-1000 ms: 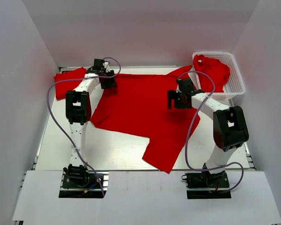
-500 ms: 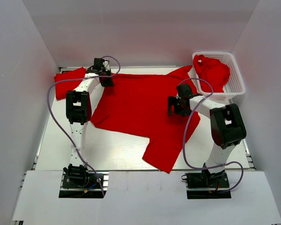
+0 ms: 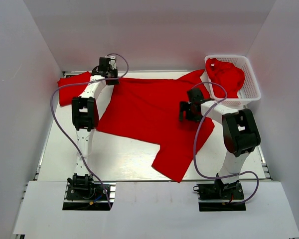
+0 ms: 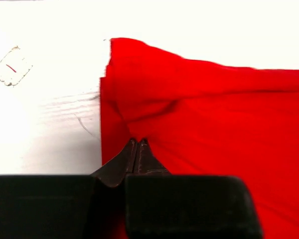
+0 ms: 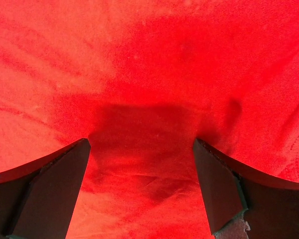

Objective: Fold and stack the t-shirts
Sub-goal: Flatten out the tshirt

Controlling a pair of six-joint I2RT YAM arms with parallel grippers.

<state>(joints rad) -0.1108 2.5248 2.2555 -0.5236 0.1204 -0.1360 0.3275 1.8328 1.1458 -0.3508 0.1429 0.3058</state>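
Altogether three t-shirts [image 3: 149, 107], one basket [image 3: 252, 85]; left gripper [image 4: 138, 141] tight on spread t-shirt [image 4: 214, 124], right gripper [image 5: 140, 144] agape.

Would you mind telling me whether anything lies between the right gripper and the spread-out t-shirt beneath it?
Nothing visible does: the open right gripper hangs directly over the spread t-shirt, and only bare red cloth shows between its fingers.

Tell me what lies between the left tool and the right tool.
Only the spread t-shirt lies between the left tool and the right tool, seen in the top external view.
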